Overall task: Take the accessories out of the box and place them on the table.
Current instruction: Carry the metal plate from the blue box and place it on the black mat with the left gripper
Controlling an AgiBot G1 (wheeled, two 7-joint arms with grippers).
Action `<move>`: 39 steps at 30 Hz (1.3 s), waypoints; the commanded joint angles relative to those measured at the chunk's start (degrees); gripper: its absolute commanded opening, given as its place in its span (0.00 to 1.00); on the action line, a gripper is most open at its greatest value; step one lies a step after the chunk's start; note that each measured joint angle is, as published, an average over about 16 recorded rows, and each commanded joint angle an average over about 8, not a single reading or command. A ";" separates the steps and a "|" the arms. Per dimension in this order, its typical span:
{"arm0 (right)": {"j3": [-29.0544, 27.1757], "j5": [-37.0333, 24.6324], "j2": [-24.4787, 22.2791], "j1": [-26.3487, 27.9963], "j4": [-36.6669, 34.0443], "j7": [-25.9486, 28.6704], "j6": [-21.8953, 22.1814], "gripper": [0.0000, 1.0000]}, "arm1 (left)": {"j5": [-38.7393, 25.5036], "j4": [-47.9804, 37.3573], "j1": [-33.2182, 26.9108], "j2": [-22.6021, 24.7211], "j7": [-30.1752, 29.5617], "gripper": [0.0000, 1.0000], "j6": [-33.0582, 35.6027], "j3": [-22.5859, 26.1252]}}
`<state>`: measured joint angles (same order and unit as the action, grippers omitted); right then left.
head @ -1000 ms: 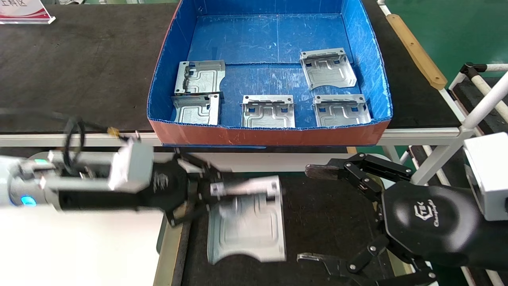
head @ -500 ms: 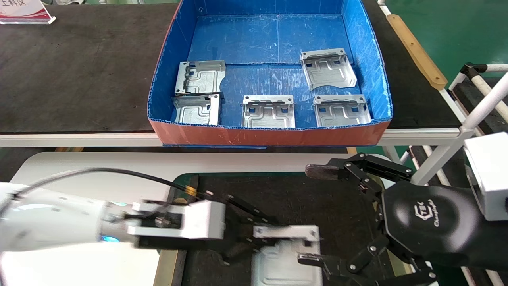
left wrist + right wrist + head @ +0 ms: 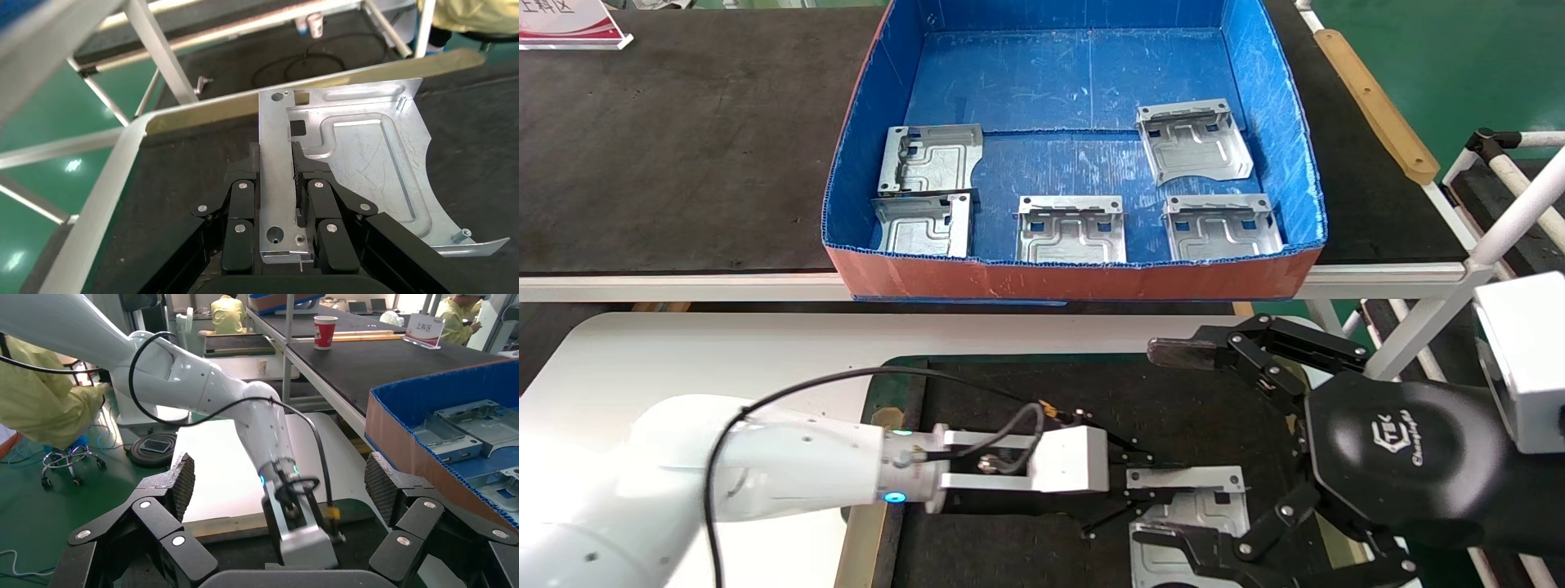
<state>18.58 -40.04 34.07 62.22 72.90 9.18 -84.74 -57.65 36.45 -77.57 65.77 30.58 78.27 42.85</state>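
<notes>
Five accessories [image 3: 1071, 229] sitting in the box [image 3: 1075, 278], one more out and down low over the table [image 3: 715, 359]. Placing step, basically. Left gripper [image 3: 1133, 492] clamped on the bent flange edge of the carried plate [image 3: 1189, 514], pads [image 3: 303, 168] squeezing that upright strip from both sides, clearly seen from the left wrist. Rest of the plate fanned out flat over the dark felt mat [image 3: 1173, 392], near its right side and close to the tan strip [image 3: 306, 92]. Can't tell whether touching the mat yet or just hovering a hair above.

Next move, best guess: lower until flat on the felt, let go, back straight out along the flange so nothing snags, then return to the box for another. Bit tight down there though, since the right gripper [image 3: 1164, 441] is parked wide open right over the same patch of mat, lower finger overlapping the plate in the head view. Worth watching for a bump on the way out.

Looks-wise: silver-grey stamped sheet metal, roughly square, step-shaped embossed ridge across the face, a square cut-out near the flange, small round holes in the flange, one curved scooped edge at the far end. Same as the ones in the box, all lying flat, well apart except the two at the left, one right behind the other.
</notes>
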 commanded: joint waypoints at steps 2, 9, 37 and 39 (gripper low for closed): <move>0.00 0.00 0.00 0.00 0.00 0.00 0.00 1.00 | -0.93 -2.04 0.13 2.97 1.01 0.00 -2.04 0.55; 0.02 0.01 -0.01 0.00 0.00 -0.01 0.01 1.00 | -2.54 -10.65 -0.85 9.09 5.50 0.00 -5.30 1.35; 0.06 0.04 -0.02 0.01 0.00 -0.03 0.02 1.00 | 5.24 -8.17 2.76 12.89 7.75 0.00 -31.08 13.71; 0.06 0.04 -0.02 0.01 0.00 -0.03 0.02 1.00 | 6.44 -7.14 2.69 12.89 7.45 0.00 -32.03 15.06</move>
<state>18.64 -40.00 34.05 62.24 72.90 9.15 -84.71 -51.13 29.06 -75.09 78.66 38.31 46.65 57.79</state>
